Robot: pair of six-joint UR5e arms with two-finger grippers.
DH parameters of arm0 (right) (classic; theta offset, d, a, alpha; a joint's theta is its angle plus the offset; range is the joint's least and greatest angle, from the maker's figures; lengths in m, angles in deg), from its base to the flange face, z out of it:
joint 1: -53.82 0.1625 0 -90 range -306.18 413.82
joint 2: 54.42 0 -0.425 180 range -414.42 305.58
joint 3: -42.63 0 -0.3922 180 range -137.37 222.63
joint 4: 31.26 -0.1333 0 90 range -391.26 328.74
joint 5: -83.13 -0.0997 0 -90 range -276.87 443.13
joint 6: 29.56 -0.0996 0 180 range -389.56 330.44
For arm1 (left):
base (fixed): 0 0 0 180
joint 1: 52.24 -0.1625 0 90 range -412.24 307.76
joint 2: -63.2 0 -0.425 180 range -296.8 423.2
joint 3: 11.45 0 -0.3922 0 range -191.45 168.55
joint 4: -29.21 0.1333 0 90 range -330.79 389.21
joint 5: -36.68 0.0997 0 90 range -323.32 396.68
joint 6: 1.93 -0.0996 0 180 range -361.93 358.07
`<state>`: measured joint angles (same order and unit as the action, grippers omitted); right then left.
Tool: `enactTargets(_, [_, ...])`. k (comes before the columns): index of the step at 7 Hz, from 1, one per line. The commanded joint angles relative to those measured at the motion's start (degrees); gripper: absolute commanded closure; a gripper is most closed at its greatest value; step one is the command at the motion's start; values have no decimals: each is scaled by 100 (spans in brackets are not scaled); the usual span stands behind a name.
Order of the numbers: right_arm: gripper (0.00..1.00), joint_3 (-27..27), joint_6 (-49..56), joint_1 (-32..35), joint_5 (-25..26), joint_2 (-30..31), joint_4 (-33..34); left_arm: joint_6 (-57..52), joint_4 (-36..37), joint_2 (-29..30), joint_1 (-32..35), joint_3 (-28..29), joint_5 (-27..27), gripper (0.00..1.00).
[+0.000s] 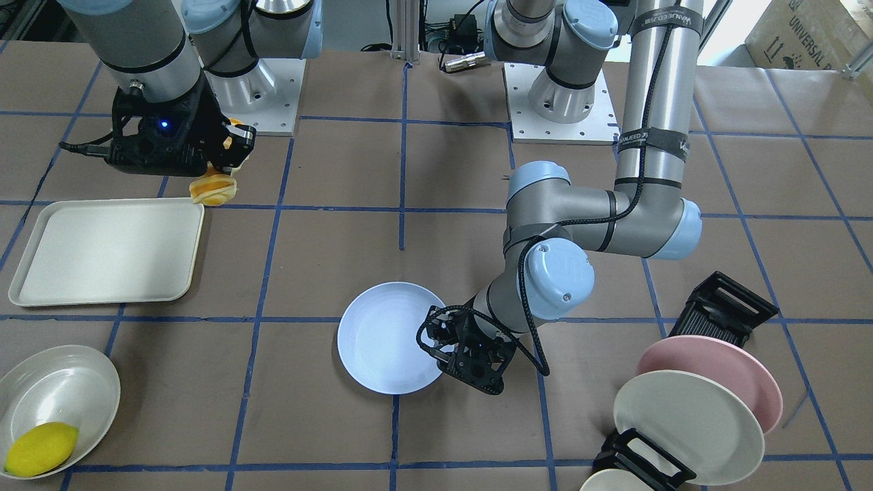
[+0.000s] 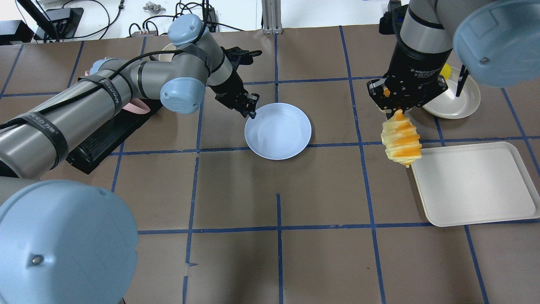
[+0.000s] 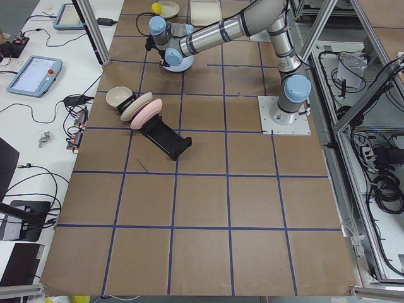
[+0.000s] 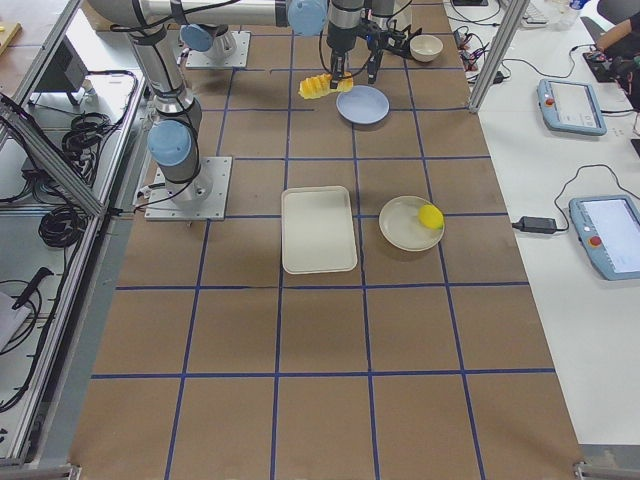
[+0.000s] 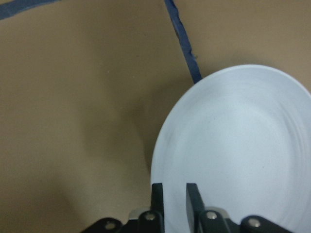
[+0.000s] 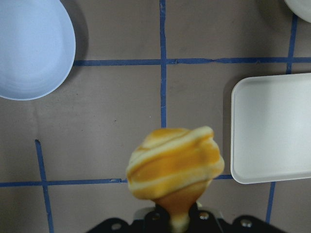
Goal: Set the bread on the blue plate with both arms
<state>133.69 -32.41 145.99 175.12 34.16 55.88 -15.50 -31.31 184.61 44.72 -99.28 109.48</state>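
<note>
The bread (image 2: pixel 400 141), a ridged golden-orange loaf with pale stripes, hangs end-down from my right gripper (image 2: pixel 398 110), which is shut on its top end. It is held above the table, beside the tray's corner. It fills the lower middle of the right wrist view (image 6: pixel 175 167). The blue plate (image 2: pixel 278 131) lies flat on the table near the middle, well apart from the bread. My left gripper (image 2: pixel 249 112) is above the plate's rim. In the left wrist view its fingers (image 5: pixel 156 196) are slightly open above that rim (image 5: pixel 165 141).
A cream tray (image 2: pixel 472 183) lies just beside the hanging bread. A cream bowl (image 1: pixel 58 402) holding a yellow lemon (image 1: pixel 41 448) stands beyond the tray. A black rack (image 1: pixel 723 307) with a pink plate (image 1: pixel 723 368) and a cream-white plate (image 1: pixel 689 426) stands on my left side.
</note>
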Motion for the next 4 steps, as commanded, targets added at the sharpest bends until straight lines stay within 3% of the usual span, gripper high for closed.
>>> enactTargets(1, [96,96,-615,256,-205,-260,608,91,-379,-605,-551,-58,319,0])
enactTargets(4, [96,203,-1331,1090,-338,-1347,2268,91,-2250,-1679,-1047,213,1548,0])
